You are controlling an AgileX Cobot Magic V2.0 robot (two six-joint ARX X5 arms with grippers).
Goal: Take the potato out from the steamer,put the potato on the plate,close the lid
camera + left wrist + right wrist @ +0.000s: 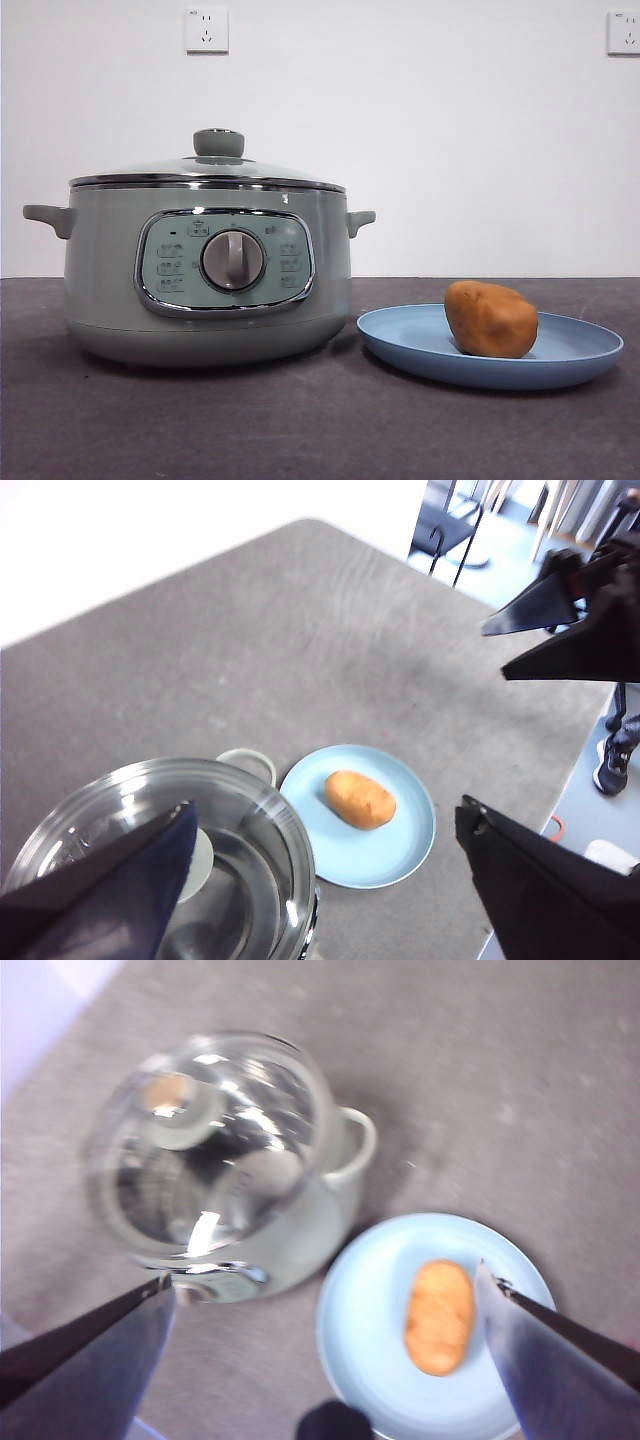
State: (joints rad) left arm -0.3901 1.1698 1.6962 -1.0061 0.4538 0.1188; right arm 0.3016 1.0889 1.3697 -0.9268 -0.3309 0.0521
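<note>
Both grippers hang high above the counter, jaws spread wide and empty: the left gripper (320, 880) over the pot's side, the right gripper (325, 1360) over the plate's near edge. Below the left one sits the large sage-green electric steamer (205, 270), with the clear glass lid (210, 170) already seated on its chrome rim. Just beyond it lies the shallow light-blue plate (400, 335), carrying the lumpy orange-brown potato (490, 318) near its middle. Past that is bare grey counter (300, 430). By my reading, the task looks complete. The lid is heavy, slick and breakable; its pale green knob (218, 142) is the place to grip. The potato looks firm, best pinched across its narrow waist.
</note>
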